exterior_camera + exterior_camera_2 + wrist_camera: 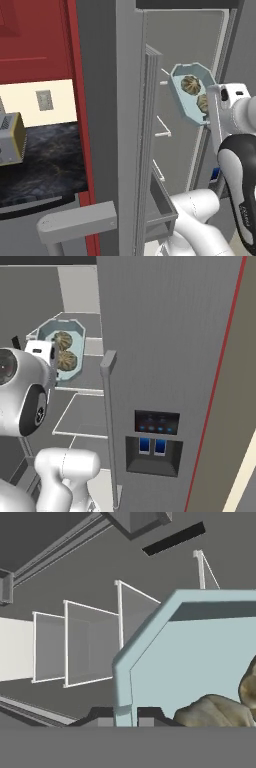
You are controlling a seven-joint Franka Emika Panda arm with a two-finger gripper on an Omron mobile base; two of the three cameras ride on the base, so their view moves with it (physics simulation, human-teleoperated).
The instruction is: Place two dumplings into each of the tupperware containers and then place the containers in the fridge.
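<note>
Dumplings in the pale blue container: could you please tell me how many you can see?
2, side by side in the pale blue container held inside the open fridge: one dumpling farther from the claw, the other beside it.

A pale blue opaque plastic container (186, 95) with a smooth, matt rim is seen. Two lumpy, rough olive-brown dumplings (190, 84) are held in it. The fridge (165, 356) is rendered in flat matt grey, its shelves (82, 416) in thin, glass-like panels.

Inside the open fridge (185, 45), the container (181, 98) hangs above the shelves (80, 416), two dumplings (190, 84) in it. The fridge door (127, 125) stands left of it, the bench (45, 160) farther left.
</note>
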